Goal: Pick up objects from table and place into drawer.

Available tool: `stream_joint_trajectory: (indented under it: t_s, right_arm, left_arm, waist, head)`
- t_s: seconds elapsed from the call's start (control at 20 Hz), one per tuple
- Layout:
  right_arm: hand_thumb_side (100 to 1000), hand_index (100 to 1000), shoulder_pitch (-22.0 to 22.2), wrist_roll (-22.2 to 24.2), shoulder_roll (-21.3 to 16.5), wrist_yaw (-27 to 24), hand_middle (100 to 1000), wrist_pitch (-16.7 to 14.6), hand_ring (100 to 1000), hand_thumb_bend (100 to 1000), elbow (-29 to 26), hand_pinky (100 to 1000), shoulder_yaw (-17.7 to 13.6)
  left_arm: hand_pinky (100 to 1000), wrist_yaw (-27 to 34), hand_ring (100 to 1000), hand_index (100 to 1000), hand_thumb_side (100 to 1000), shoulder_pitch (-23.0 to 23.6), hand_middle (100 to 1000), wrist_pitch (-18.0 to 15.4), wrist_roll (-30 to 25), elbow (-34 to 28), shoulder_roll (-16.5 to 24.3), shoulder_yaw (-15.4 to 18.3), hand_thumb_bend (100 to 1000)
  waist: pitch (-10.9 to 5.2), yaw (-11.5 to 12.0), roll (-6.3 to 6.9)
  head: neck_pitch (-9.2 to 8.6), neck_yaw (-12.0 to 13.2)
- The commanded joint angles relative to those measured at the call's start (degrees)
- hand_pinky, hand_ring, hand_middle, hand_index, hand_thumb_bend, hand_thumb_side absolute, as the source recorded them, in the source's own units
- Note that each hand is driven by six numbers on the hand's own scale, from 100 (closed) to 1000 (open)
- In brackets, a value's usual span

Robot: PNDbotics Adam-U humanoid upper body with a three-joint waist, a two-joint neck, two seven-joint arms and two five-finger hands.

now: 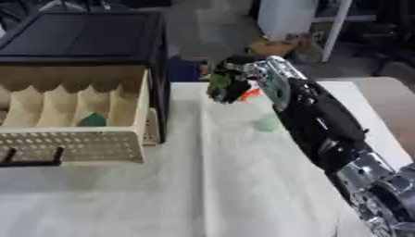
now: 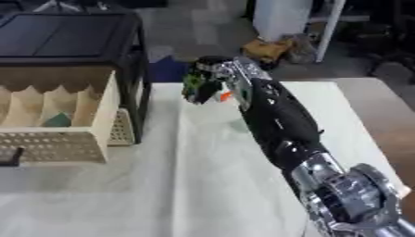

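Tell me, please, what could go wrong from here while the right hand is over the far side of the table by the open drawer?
The right hand has its fingers curled round a green thing; whether the grip is secure cannot be seen, so it might drop short of the open drawer. The forearm passes right by the pale green object on the table and may knock it. An orange item beside the hand could be nudged.

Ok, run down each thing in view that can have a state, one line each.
Drawer: pulled open, dividers showing.
Green thing in drawer: lying in one compartment.
Right hand: raised over the far end of the table, fingers curled round a green object.
Green object: held in the right hand, off the table.
Pale green thing: lying on the white cloth, beside the right arm.
Left hand: not in view.
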Motion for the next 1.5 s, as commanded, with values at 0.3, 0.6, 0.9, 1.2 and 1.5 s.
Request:
stream_joint_trajectory:
  t_s: [0.3, 0.6, 0.9, 1.2, 1.5]
  right_arm:
    - [418, 601, -2.5, 0.8, -3.2, -3.8, 514, -1.1, 534, 100, -6.3, 339, 1.9]
    - [455, 593, -3.2, 1.0, -4.3, -6.1, 504, -1.0, 524, 100, -10.0, 329, 3.0]
    - [476, 582, -4.2, 1.5, -4.7, -8.9, 497, -0.9, 514, 100, -13.4, 320, 3.9]
    - [489, 581, -5.8, 1.6, -4.3, -11.3, 493, -0.3, 508, 100, -16.0, 318, 4.5]
    - [498, 582, -6.9, 1.8, -2.9, -14.3, 490, 0.9, 501, 100, -19.3, 315, 5.2]
  left_arm:
    - [561, 1.0, 538, 774, 1000, -0.1, 622, 0.5, 0.3, -0.7, 1.9, 0.6, 100]
    - [561, 1.5, 539, 774, 1000, 0.2, 622, 0.8, 0.5, -0.7, 2.3, 0.7, 100]
    - [561, 1.9, 541, 774, 1000, 0.4, 622, 1.2, 0.8, -0.7, 2.8, 0.9, 100]
    - [562, 2.4, 543, 774, 1000, 0.4, 622, 1.5, 1.0, -0.7, 3.3, 0.9, 100]
    - [563, 3.1, 545, 774, 1000, 0.0, 623, 1.7, 1.2, -0.7, 3.6, 0.9, 100]
  waist:
    - [-2.40, -0.6, -0.16]
    - [-3.38, -1.3, -0.56]
    - [-4.28, -1.9, -1.00]
    - [-5.14, -2.5, -1.43]
    - [-5.73, -2.5, -1.62]
  head:
    - [0.88, 0.8]
    - [1.41, 1.5]
    - [1.96, 2.4]
    - [2.80, 2.7]
    - [2.98, 2.8]
